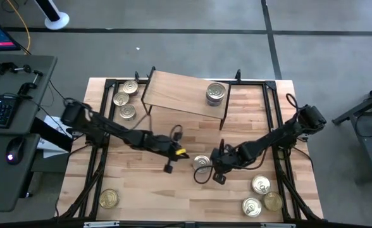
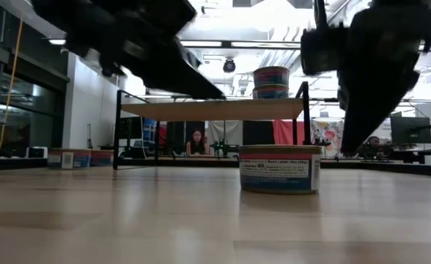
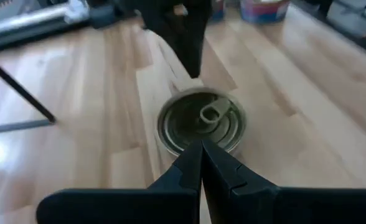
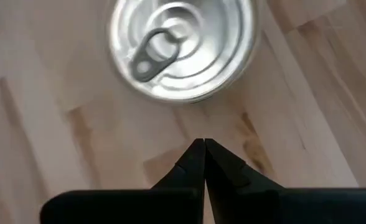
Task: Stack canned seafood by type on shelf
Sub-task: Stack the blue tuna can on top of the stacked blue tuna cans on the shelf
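One silver-lidded tin [image 1: 202, 163] stands on its base at mid-table, also in the low view [image 2: 280, 169]. My left gripper [image 1: 185, 154], fingers shut, hovers just left of it; in the left wrist view its tips [image 3: 200, 144] point at the tin [image 3: 201, 119]. My right gripper [image 1: 215, 170], also shut, hangs just right of the tin, its tips [image 4: 203, 143] over bare wood short of the tin [image 4: 183, 46]. The light-wood shelf [image 1: 179, 92] stands at the far side on black wire legs. Two tins [image 2: 272, 82] are stacked at its right end.
Three tins [image 1: 126, 99] sit left of the shelf near the far-left corner, one [image 1: 109, 199] near the near-left corner, three [image 1: 262, 196] near the near-right corner. A black frame [image 1: 104, 114] runs along the table's edges. Bare wood lies in front of the shelf.
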